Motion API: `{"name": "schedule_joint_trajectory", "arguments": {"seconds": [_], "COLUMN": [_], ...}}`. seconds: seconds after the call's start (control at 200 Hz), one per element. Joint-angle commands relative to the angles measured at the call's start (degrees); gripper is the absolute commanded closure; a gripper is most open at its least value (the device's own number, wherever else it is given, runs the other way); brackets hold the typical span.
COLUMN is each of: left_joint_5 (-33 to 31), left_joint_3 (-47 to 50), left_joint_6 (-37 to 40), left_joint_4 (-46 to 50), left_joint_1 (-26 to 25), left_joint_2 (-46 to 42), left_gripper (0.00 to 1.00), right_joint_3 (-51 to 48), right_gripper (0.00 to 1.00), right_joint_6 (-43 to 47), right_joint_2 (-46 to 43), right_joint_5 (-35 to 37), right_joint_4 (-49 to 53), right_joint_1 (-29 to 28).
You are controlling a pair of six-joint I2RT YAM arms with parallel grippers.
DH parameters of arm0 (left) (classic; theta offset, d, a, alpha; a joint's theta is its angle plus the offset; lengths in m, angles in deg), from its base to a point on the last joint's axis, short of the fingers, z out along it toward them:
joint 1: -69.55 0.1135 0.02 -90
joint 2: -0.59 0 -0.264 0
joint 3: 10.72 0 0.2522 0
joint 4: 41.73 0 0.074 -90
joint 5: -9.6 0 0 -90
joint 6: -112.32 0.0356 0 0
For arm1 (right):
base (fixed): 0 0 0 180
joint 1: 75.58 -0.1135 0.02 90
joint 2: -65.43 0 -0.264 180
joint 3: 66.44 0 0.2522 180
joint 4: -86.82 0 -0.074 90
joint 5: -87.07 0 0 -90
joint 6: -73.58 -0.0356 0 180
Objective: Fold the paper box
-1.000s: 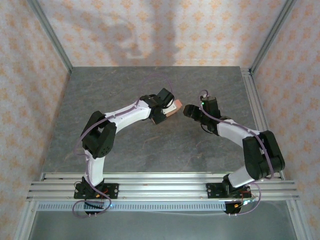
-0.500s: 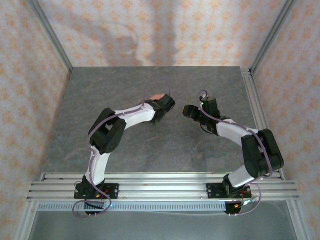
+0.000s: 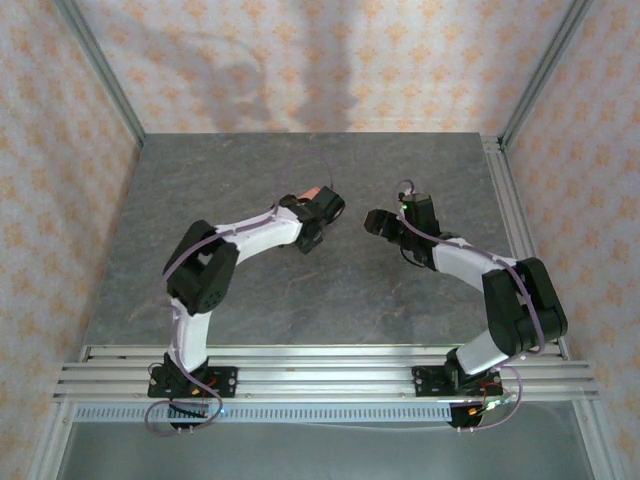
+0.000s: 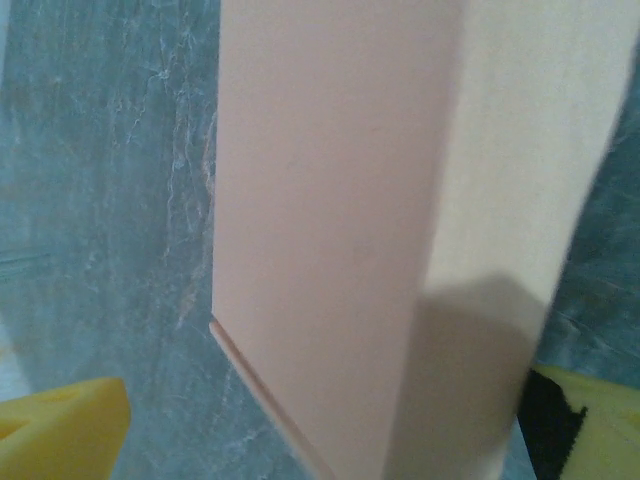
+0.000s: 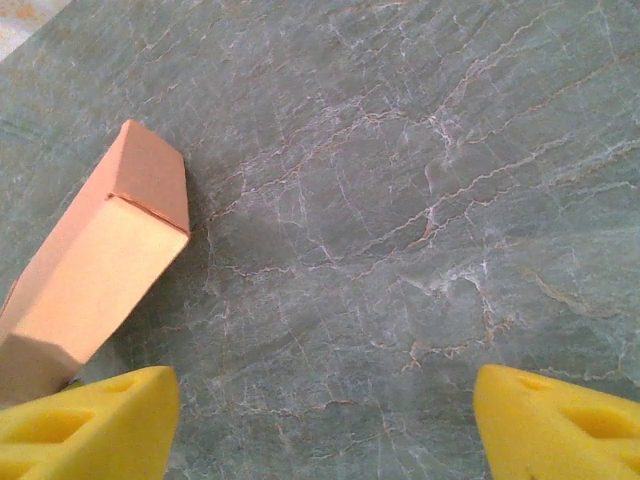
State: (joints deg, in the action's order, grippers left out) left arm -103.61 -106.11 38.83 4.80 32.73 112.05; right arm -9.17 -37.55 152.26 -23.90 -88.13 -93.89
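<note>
The paper box [image 4: 330,200] is a small, closed salmon-orange card box. In the left wrist view it looms close between my left gripper's [image 4: 330,428] yellow fingertips [image 4: 62,428], with table showing between the left tip and the card. That gripper is open. From above, a sliver of the paper box [image 3: 312,192] peeks out behind the left gripper [image 3: 322,208] at mid-table. My right gripper [image 3: 376,222] sits a short way to the right, facing it. The right gripper [image 5: 325,420] is open over bare table, with the paper box [image 5: 95,270] lying at the left of its view.
The grey marbled table [image 3: 300,290] is bounded by patterned walls and metal frame posts [image 3: 100,70]. A metal rail [image 3: 320,365] runs along the near edge by the arm bases.
My left gripper has turned and shifted slightly back with the box, and its jaws have spread wide. The box now shows behind the gripper rather than to its right. The right arm barely moved.
</note>
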Motion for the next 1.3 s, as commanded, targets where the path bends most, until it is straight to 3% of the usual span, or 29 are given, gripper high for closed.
{"name": "schedule_joint_trajectory", "arguments": {"seconds": [0.0,0.22,0.566,0.716,0.876,0.996,1.171,1.296], "left_joint_5": [9.89,21.69,24.31,20.01,18.9,18.42,16.55,20.99], "left_joint_3": [2.98,12.96,34.35,43.59,52.11,54.68,54.81,57.52], "left_joint_6": [-4.28,-10.93,-18.29,-21.1,-17.67,-16.53,-16.65,-20.63], "left_joint_4": [-4.9,-14.55,-29.57,-36.97,-50.15,-57.05,-60.03,-65.26], "left_joint_1": [2.31,10.15,27.84,34.69,38.02,39.01,39.54,39.63], "left_joint_2": [-8.48,-20.62,-40.04,-44.99,-44.72,-41.05,-35.39,-36.13], "left_gripper": [0.0,0.0,0.0,0.0,0.0,0.0,0.0,0.0], "right_joint_3": [0.96,1.04,-5.7,-10.97,-17.44,-23.58,-27.29,-25.39], "right_gripper": [0.17,0.07,0.02,0.0,0.01,0.01,0.01,0.0], "right_joint_6": [2.28,7.07,22.98,28.56,27.62,25.74,21.14,21.17], "right_joint_2": [-1.89,-5.15,-12.63,-11.84,-8.11,-5.06,2.66,1.49], "right_joint_5": [1.63,6.73,26.87,36.07,35.52,31.19,23.52,21.25], "right_joint_4": [-1.62,-0.5,-6.3,-13.88,-26.77,-41.23,-55.21,-49.68], "right_joint_1": [0.15,0.46,2.52,3.61,8.13,12.72,18.5,18.92]}}
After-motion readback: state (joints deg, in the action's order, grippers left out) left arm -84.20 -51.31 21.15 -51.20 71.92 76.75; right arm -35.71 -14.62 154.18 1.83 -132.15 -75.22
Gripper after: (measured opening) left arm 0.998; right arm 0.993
